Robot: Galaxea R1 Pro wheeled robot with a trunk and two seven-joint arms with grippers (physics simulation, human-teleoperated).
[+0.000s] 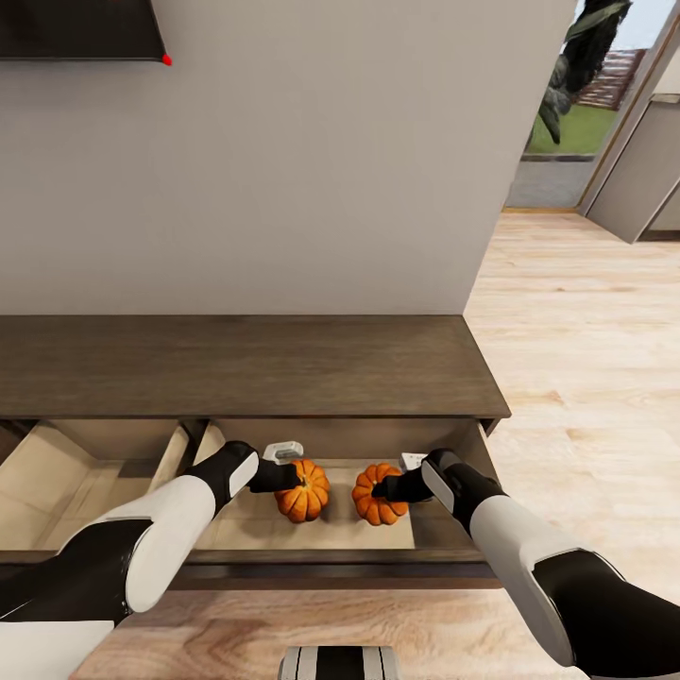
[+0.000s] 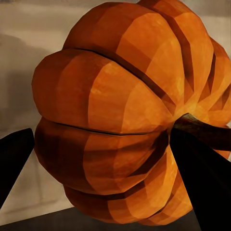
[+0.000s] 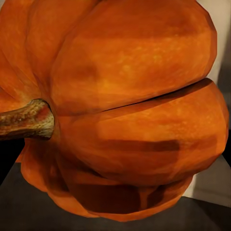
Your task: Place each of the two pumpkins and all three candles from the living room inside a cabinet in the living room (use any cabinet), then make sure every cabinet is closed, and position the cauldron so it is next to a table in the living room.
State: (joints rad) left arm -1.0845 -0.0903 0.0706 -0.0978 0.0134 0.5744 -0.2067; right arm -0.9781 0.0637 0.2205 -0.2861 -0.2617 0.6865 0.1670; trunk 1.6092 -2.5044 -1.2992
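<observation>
The long dark brown cabinet (image 1: pixel 246 364) stands against the wall with two compartments pulled open toward me. Two orange ribbed pumpkins lie side by side inside the right compartment (image 1: pixel 331 538). My left gripper (image 1: pixel 286 479) reaches in from the left and is shut on the left pumpkin (image 1: pixel 304 493), which sits between the black fingers (image 2: pixel 202 178) in the left wrist view. From the right, my right gripper (image 1: pixel 387 488) is shut on the right pumpkin (image 1: pixel 376 495), whose brown stem (image 3: pixel 26 119) points sideways in the right wrist view. Candles, cauldron and table are out of view.
The left compartment (image 1: pixel 85 472) of the cabinet also stands open, showing a beige floor. A dark screen (image 1: pixel 76 28) hangs on the grey wall above. Light wooden floor (image 1: pixel 586 359) runs to the right toward an open doorway (image 1: pixel 567 123).
</observation>
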